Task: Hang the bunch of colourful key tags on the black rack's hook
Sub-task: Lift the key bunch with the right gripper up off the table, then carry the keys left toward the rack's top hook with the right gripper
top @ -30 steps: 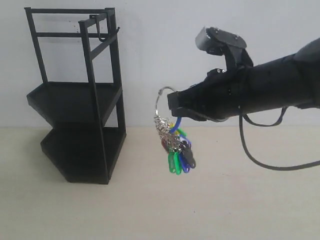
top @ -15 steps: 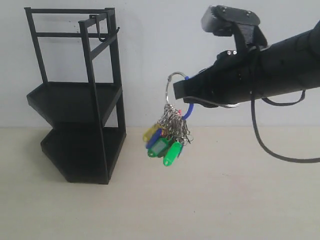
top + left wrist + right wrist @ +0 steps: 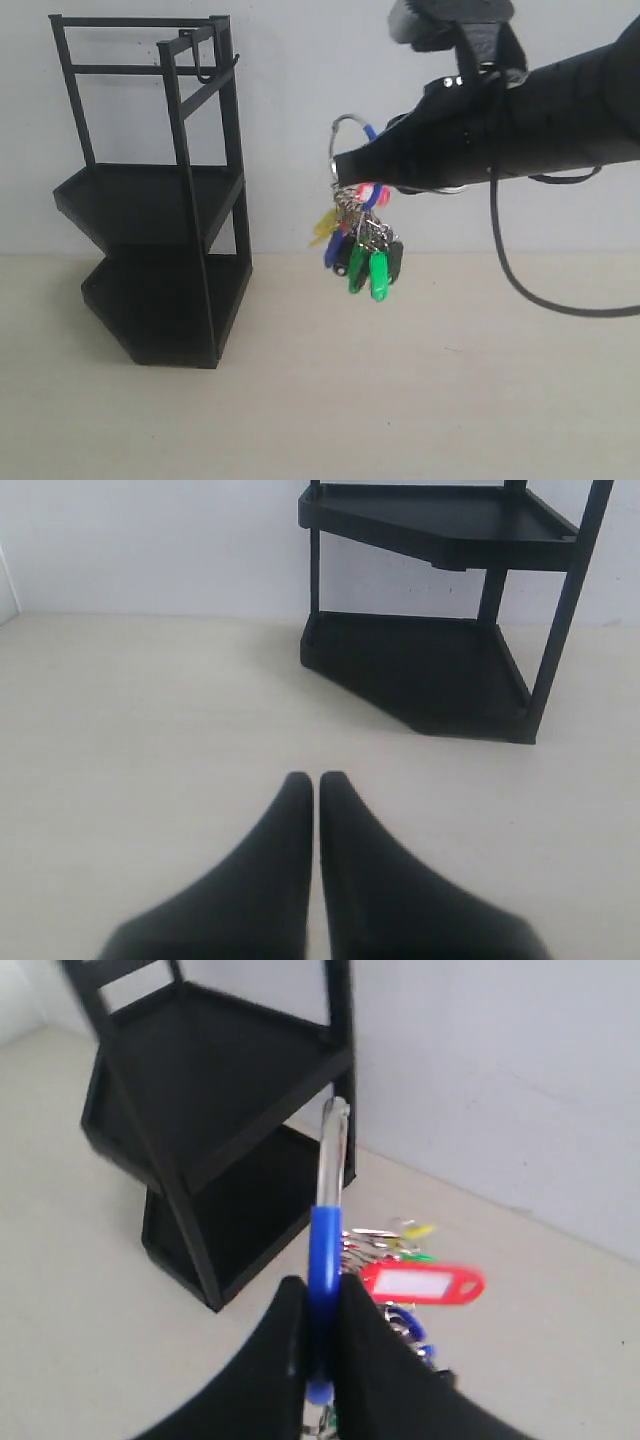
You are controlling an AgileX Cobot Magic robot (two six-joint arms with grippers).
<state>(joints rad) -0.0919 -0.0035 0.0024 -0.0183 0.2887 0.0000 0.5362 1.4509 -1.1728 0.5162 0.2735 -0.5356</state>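
My right fingers (image 3: 352,166) pinch the blue loop (image 3: 322,1260) of the colourful key tag bunch (image 3: 362,250), which hangs clear of the worktop (image 3: 450,400). The hook (image 3: 205,72) on the black rack (image 3: 150,250) sits bare, well apart at ten o'clock, so carrying and hanging remain. My left fingers (image 3: 300,798) are closed and empty.

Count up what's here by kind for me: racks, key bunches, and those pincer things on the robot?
black rack: 1
colourful key tag bunch: 1
pairs of jaws: 2, on the left gripper and the right gripper
Total: 4
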